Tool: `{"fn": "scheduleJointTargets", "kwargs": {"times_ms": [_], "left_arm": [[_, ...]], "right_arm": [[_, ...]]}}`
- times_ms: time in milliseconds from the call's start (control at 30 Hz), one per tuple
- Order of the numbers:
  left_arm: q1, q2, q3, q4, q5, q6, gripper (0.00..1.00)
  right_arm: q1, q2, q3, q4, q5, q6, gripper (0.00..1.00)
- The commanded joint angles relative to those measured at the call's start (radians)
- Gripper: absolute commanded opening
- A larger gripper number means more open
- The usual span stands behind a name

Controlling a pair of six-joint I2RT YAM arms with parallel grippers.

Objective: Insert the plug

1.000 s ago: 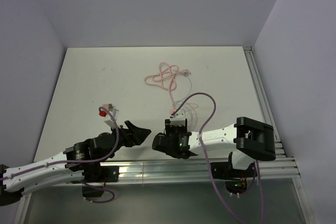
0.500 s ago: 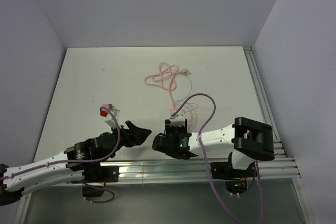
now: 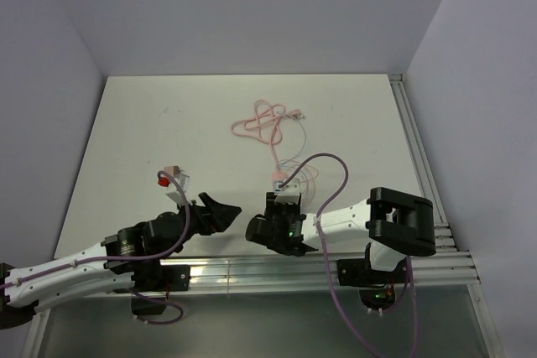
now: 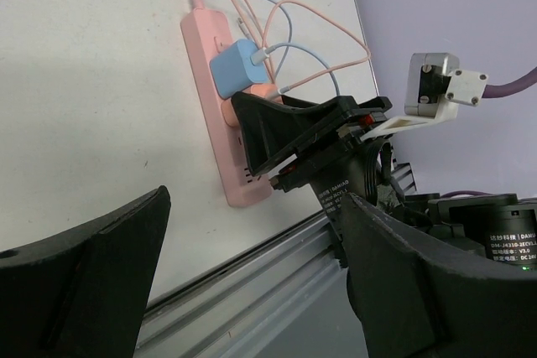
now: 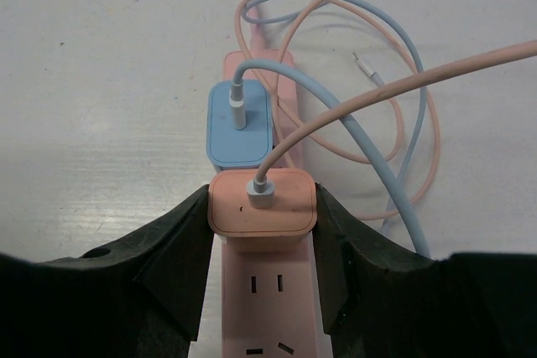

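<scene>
The plug (image 5: 262,201) is a salmon-pink charger block with a cable in its top. My right gripper (image 5: 262,215) is shut on its two sides. The plug stands on the pink power strip (image 5: 267,316), touching a blue charger (image 5: 240,127) plugged in just beyond it. Its prongs are hidden. From above, the right gripper (image 3: 281,203) sits low over the strip (image 3: 278,182) at the table's near middle. My left gripper (image 3: 210,211) hovers open and empty to its left. In the left wrist view it (image 4: 256,207) faces the strip's near end (image 4: 239,182).
Pink and blue cables loop over the table right of the strip (image 5: 394,106), and a pink cable coil (image 3: 264,123) lies further back. An aluminium rail (image 3: 252,270) runs along the near edge and another (image 3: 419,157) along the right side.
The right arm has moved slightly down with the plug still in its jaws. The left arm has not moved.
</scene>
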Motion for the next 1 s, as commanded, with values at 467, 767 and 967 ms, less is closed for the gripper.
{"fn": "scheduleJointTargets", "kwargs": {"times_ms": [467, 767, 967], "left_arm": [[-0.003, -0.016, -0.011, 0.034, 0.008, -0.019, 0.88], [-0.003, -0.023, -0.011, 0.025, 0.009, -0.025, 0.88], [-0.003, -0.009, -0.013, 0.043, 0.016, -0.026, 0.88]], "right_arm": [[0.133, 0.142, -0.045, -0.174, -0.315, 0.149, 0.0], [0.141, 0.128, -0.053, -0.194, -0.309, 0.16, 0.0], [0.137, 0.051, -0.002, -0.241, -0.278, 0.099, 0.12]]}}
